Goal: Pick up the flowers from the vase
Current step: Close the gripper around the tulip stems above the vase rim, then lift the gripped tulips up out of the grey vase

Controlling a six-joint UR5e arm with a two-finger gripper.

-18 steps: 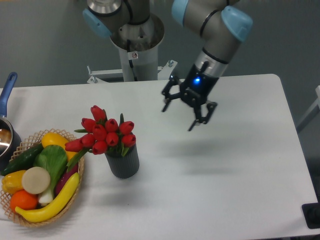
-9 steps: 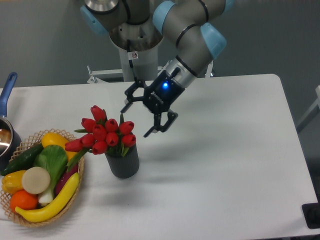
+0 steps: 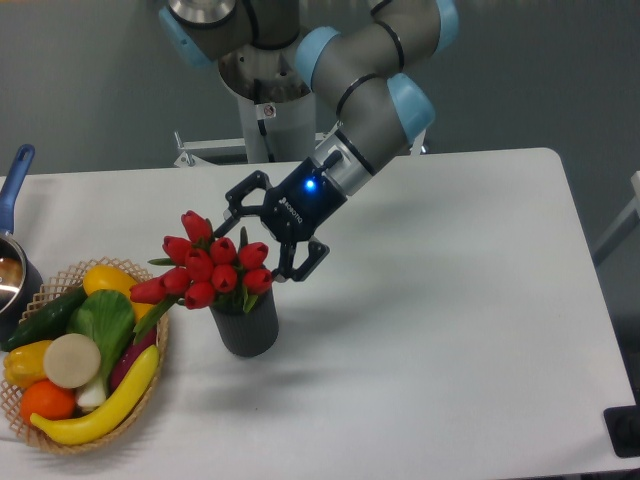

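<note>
Since half a second ago the gripper (image 3: 254,240) has travelled toward nine o'clock and now sits just beside the flowers (image 3: 211,265), fingers spread wide and gripping nothing. Flowers remain seated in the vase (image 3: 246,322), leaning toward ten o'clock. Judged: the open, tilted claw is aligning to straddle the bunch before closing.

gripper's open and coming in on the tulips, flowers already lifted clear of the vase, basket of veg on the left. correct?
One thing is off: the flowers are not lifted clear; in the camera view they stand in the vase, stems inside its mouth. The rest holds: the gripper has its jaws open right beside the buds, and the basket of vegetables sits to the left in the picture.
</note>
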